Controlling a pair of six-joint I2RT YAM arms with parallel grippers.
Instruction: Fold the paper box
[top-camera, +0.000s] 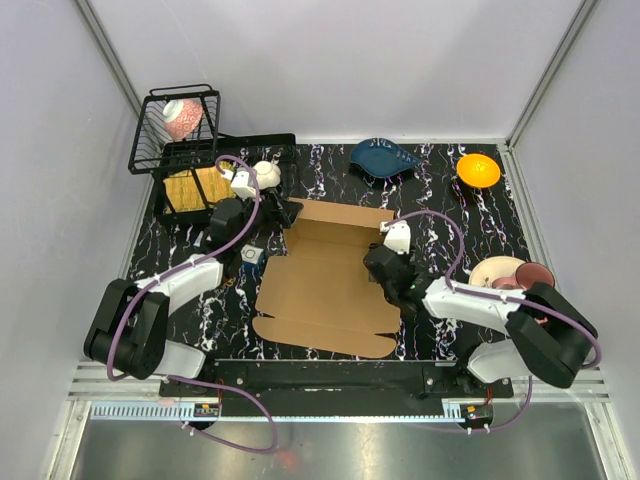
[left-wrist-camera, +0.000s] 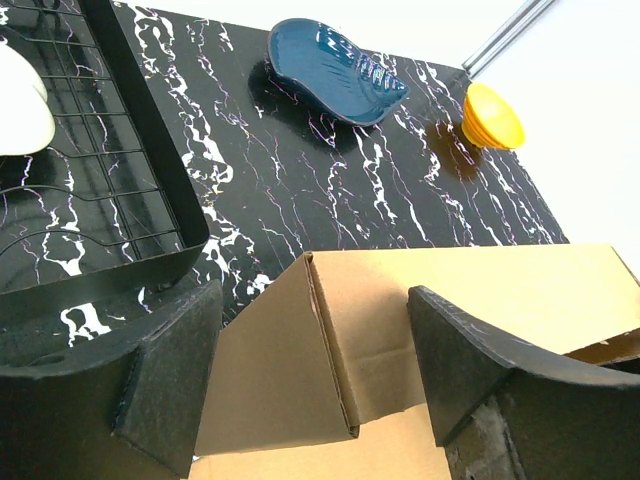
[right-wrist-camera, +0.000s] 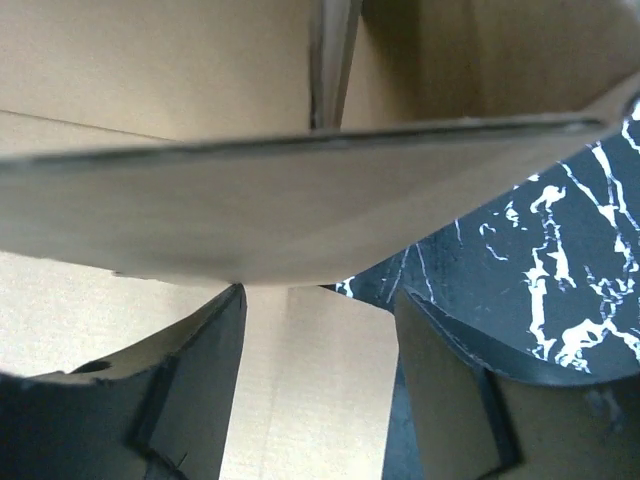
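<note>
The left gripper (left-wrist-camera: 315, 300) is hovering with fingers apart, straddling the far-left corner of the box (top-camera: 325, 290), where a raised flap (left-wrist-camera: 270, 370) is meeting the far wall (left-wrist-camera: 490, 295). Neither finger appears to be touching cardboard. The right gripper (right-wrist-camera: 320, 295) is likewise standing apart at the box's right edge, a lifted panel (right-wrist-camera: 300, 210) crossing just beyond its tips. The box is lying mostly flat in the middle of the table (top-camera: 440, 195), between the arms, its long axis running near to far. Being nearer the far wall, the left gripper is probably taking that fold.
</note>
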